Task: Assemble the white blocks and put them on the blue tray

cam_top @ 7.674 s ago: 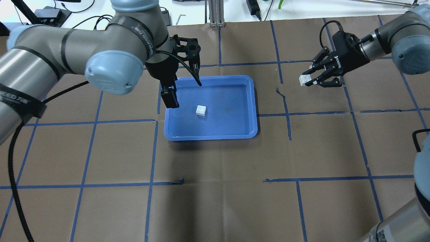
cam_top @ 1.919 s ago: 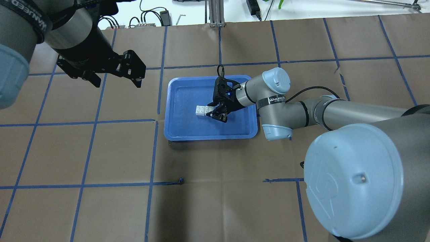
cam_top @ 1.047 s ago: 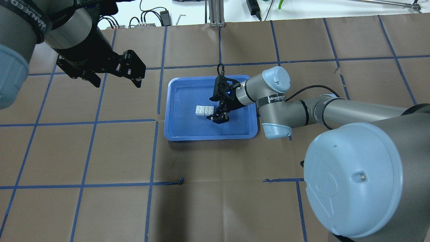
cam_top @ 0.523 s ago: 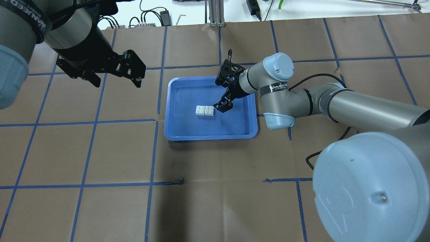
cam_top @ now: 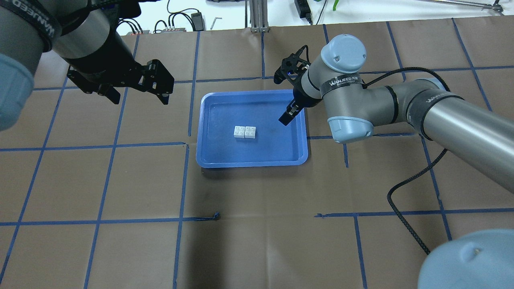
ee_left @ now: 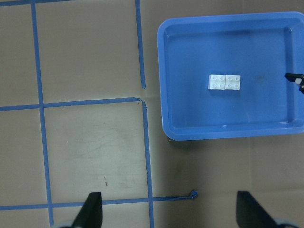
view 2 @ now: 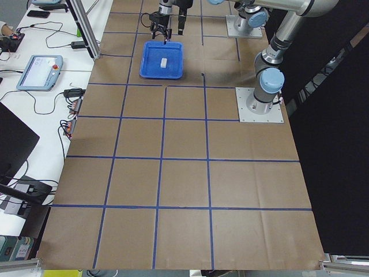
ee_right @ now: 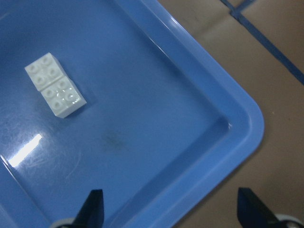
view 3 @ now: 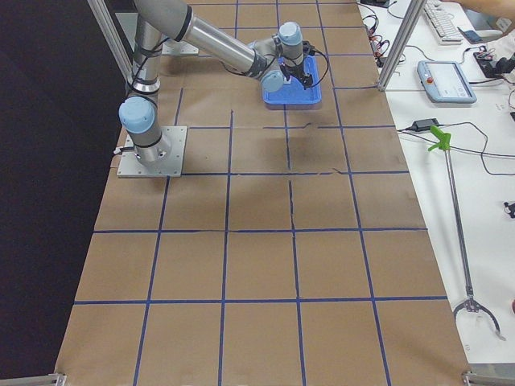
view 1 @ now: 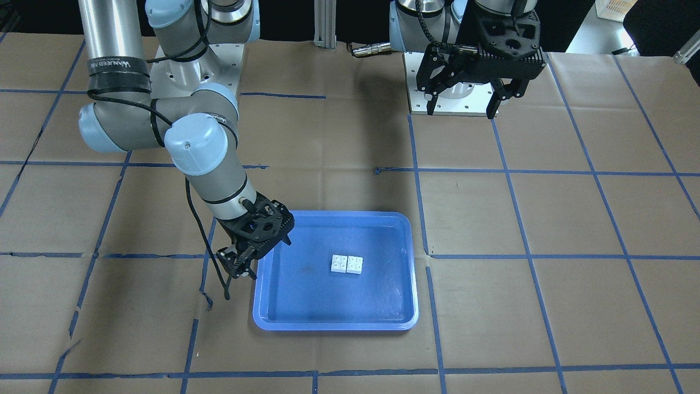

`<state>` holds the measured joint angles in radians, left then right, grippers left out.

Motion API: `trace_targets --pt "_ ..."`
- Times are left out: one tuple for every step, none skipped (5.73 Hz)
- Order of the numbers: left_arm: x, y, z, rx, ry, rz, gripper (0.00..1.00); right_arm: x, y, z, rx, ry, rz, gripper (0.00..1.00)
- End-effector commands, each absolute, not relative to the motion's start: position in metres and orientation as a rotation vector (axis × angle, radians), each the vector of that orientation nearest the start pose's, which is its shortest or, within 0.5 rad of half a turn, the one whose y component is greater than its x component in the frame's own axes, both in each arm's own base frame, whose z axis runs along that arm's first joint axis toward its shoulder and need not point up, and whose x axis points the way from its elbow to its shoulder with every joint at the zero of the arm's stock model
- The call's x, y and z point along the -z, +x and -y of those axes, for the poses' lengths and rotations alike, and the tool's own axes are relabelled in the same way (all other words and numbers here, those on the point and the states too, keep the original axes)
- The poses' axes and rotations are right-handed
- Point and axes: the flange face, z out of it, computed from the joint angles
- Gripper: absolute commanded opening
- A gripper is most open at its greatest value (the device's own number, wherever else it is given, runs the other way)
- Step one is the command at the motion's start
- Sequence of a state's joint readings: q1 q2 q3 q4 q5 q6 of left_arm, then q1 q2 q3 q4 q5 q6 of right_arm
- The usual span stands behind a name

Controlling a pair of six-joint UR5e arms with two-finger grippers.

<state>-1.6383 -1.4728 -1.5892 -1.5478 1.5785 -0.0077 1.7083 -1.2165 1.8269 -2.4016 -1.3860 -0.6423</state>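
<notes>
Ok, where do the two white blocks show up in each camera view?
Front-facing: white blocks, tray centre.
Overhead: blocks, left of centre.
Exterior left: white speck, top.
Exterior right: too small to tell.
Left wrist: upper right.
Right wrist: upper left.
Landmark: blue tray around them.

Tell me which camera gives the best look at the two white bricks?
The right wrist camera: the bricks look largest there, studs plain, side by side in the blue tray. The left wrist, overhead and front cameras show them smaller; the side cameras, at most a speck.
</notes>
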Motion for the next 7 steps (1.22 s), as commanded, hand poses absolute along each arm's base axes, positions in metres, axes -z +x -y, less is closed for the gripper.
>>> trace_targets --pt "-0.528 -0.163 0.449 0.162 0.091 -3.132 1.00 -0.306 0.175 0.545 0.190 -0.787 -2.932 1.00" --pt "-0.528 -0.163 0.449 0.164 0.091 -3.132 0.99 -0.341 0.142 0.525 0.099 -0.603 -3.035 1.00" --pt "-0.528 -0.163 0.449 0.164 0.093 -3.132 1.00 -0.364 0.130 0.511 0.049 -0.466 -3.117 1.00" --pt "-0.528 -0.163 0.449 0.162 0.091 -3.132 0.99 -0.400 0.128 0.510 -0.041 -0.312 -3.143 1.00" --pt "-0.528 -0.163 0.449 0.162 0.093 -3.132 0.99 -0.443 0.127 0.510 -0.148 -0.196 -3.145 1.00" --pt "-0.528 -0.163 0.449 0.164 0.093 -3.132 1.00 -0.483 0.129 0.502 -0.156 -0.087 -3.155 1.00" --pt "-0.528 -0.163 0.449 0.164 0.091 -3.132 1.00 -0.508 0.136 0.485 -0.107 0.023 -3.147 1.00"
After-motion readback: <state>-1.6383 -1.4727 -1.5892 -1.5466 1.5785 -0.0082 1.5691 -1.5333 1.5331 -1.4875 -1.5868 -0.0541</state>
